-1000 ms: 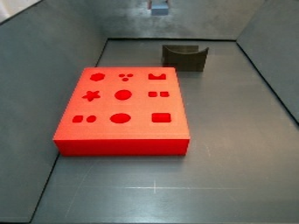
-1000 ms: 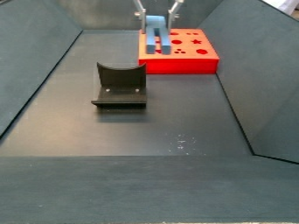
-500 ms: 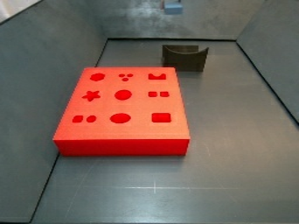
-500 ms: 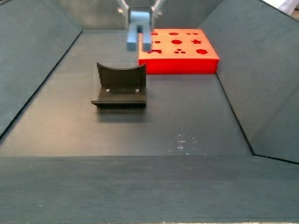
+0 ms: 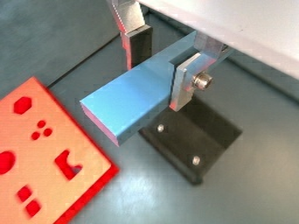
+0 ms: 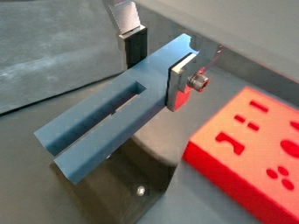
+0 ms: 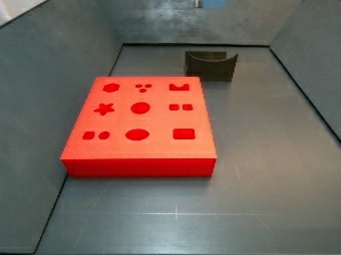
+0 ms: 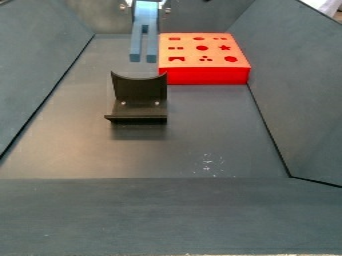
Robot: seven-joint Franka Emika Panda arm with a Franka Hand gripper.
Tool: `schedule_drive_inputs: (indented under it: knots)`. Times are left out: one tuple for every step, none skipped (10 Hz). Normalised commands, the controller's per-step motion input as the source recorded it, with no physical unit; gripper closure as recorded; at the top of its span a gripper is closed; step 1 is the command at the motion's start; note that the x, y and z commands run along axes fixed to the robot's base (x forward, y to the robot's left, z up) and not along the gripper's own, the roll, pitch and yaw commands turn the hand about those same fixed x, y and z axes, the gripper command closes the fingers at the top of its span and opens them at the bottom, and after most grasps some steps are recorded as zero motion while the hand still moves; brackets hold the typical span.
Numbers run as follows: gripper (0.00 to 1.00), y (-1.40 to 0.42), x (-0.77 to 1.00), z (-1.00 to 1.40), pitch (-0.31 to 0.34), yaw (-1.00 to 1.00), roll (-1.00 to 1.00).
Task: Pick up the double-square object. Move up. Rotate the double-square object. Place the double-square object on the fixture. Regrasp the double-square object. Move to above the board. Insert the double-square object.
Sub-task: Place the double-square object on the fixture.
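The double-square object (image 5: 135,98) is a blue-grey bar held in the air, clamped between the two silver fingers of the pincer (image 5: 159,58). In both wrist views the dark pads press on its opposite sides near one end, and the rest of the bar juts out free toward the camera. In a wrist view a long slot runs along one face of the double-square object (image 6: 107,115). In a side view the double-square object (image 8: 140,40) hangs upright, high at the back of the scene, with the pincer (image 8: 144,6) at its top end, cut off by the picture edge. Its lower end is clear of the table (image 8: 201,140).

The fixture (image 8: 136,98) stands on the table below and nearer the camera than the bar in that side view; the two are apart. In a wrist view the fixture (image 5: 193,144) shows beside the bar, its dark base plate with screw holes on the floor. In a wrist view part of the fixture (image 6: 135,184) lies under the bar.

The board (image 7: 140,125), bright red with shaped cut-outs, lies flat on the table, well apart from the fixture (image 7: 210,64). In a side view the board (image 8: 203,58) sits beside the hanging bar, not touching it.
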Motion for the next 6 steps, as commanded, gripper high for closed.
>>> schedule_drive_inputs:
  knots:
    - [1.00,0.04,0.31,-0.01,0.081,-0.07,-1.00]
    - [1.00,0.04,0.20,-0.01,0.097,-0.08,-1.00]
    - [1.00,0.04,0.15,-0.01,0.105,-0.09,-1.00]
    - [1.00,0.05,0.05,-0.01,0.099,-0.12,-0.94]
    - [1.00,0.04,0.05,-0.01,0.083,-0.12,-0.82]
    - [1.00,0.04,0.06,-0.02,0.063,-0.12,-0.58]
